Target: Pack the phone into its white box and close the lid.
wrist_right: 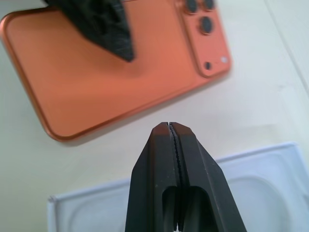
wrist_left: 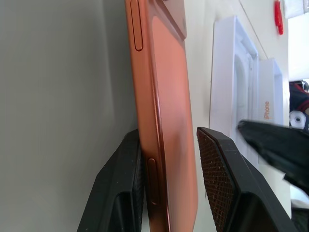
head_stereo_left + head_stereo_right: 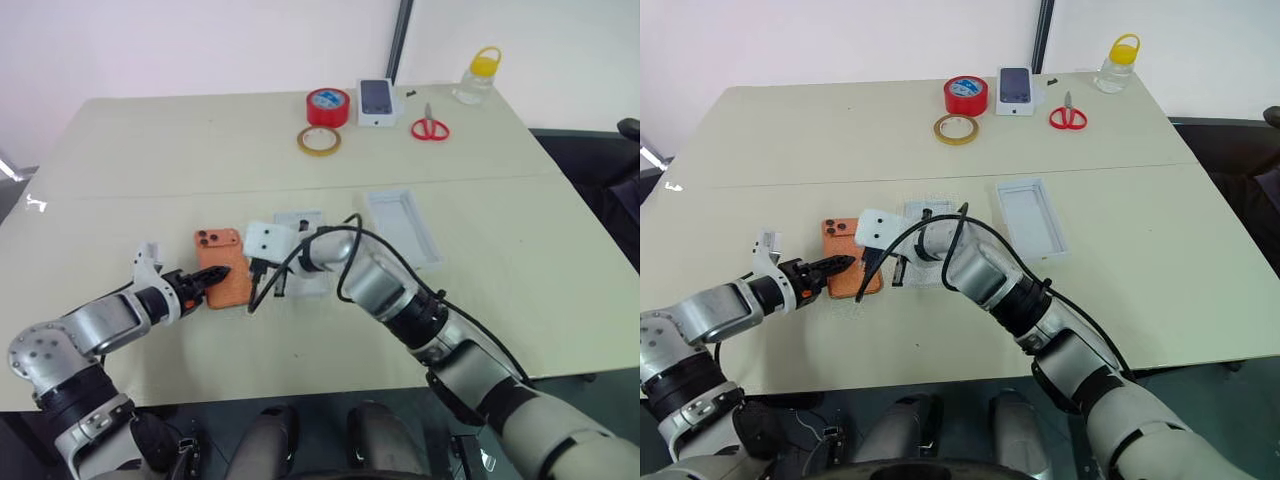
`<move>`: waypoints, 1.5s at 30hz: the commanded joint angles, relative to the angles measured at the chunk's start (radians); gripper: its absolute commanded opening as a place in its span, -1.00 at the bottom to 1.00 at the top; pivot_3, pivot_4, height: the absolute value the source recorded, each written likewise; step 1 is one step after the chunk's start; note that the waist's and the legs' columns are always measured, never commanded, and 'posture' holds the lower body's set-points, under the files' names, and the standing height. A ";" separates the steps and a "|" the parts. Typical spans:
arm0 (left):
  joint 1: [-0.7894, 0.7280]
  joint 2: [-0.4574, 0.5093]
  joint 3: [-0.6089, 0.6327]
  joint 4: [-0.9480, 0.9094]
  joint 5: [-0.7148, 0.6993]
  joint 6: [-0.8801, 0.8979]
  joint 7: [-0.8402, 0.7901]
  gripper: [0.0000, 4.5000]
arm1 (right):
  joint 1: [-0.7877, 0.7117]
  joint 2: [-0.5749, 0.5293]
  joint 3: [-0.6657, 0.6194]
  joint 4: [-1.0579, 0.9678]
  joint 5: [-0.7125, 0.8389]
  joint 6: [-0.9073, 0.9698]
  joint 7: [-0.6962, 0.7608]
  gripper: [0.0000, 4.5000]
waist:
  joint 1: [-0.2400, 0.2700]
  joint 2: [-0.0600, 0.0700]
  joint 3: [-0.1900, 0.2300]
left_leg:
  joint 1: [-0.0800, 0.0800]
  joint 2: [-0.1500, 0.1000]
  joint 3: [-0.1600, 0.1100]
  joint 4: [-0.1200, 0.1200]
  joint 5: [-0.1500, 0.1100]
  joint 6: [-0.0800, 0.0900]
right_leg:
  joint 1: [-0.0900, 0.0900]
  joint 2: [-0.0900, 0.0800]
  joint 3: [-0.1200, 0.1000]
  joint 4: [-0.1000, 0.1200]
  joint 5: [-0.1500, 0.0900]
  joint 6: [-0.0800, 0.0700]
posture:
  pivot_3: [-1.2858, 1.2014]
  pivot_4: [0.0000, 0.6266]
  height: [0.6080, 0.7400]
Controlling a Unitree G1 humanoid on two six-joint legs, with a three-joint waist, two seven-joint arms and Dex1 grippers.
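Note:
The orange phone lies back up on the table, its camera cluster at the far left corner. My left gripper is closing on the phone's left long edge, one finger under it and one finger on its back. My right gripper is shut and empty, hovering just right of the phone. Beneath it lies the white box, a white insert with an oval embossing showing inside. The white lid lies rim up further right.
At the table's far side stand a red tape roll, a yellowish tape ring, a small white box with a phone picture, red scissors and a yellow-capped bottle. Bare tabletop lies to the left.

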 commanded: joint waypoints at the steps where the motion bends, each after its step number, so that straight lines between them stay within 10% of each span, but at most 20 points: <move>1: 0.014 0.023 -0.011 -0.025 -0.099 -0.047 0.041 -0.47 | -0.001 -0.009 -0.030 -0.059 0.014 0.008 0.004 -1.00 | 0.000 0.000 0.000 | 0.000 0.000 0.000 0.000 0.000 0.000 | 0.000 0.000 0.000 0.000 0.000 0.000 | 0.03 -0.52 1.00; 4: 0.041 0.043 -0.048 -0.022 -0.182 -0.101 0.086 -0.99 | 0.005 -0.020 -0.034 -0.073 0.018 0.015 0.003 -1.00 | 0.000 0.000 0.000 | 0.000 0.000 0.000 0.000 0.000 0.000 | 0.000 0.000 0.000 0.000 0.000 0.000 | 0.03 -0.52 1.00; 17: 0.090 0.177 -0.261 -0.096 -0.604 -0.516 0.264 -0.99 | 0.099 -0.174 -0.175 -0.298 0.150 0.029 0.087 -1.00 | 0.012 -0.001 0.000 | -0.001 0.000 0.001 0.000 0.000 0.000 | 0.000 -0.001 0.001 -0.001 0.000 0.000 | 0.03 -0.52 1.00; 29: -0.026 0.044 -0.610 -0.127 -0.617 -0.603 0.333 -0.99 | 0.261 -0.438 -0.355 -0.405 0.281 -0.061 0.167 -1.00 | 0.023 -0.003 0.001 | -0.001 0.000 0.002 0.000 -0.001 0.001 | 0.002 -0.001 0.002 -0.002 0.000 0.000 | 0.03 -0.52 1.00; 45: -0.058 0.055 -0.700 -0.013 -0.603 -0.643 0.292 -0.99 | 0.363 -0.514 -0.419 -0.433 0.324 -0.037 0.100 -1.00 | 0.031 -0.003 0.002 | -0.002 0.000 0.002 0.000 0.000 0.001 | 0.002 -0.001 0.002 -0.002 0.000 0.000 | 0.03 -0.52 1.00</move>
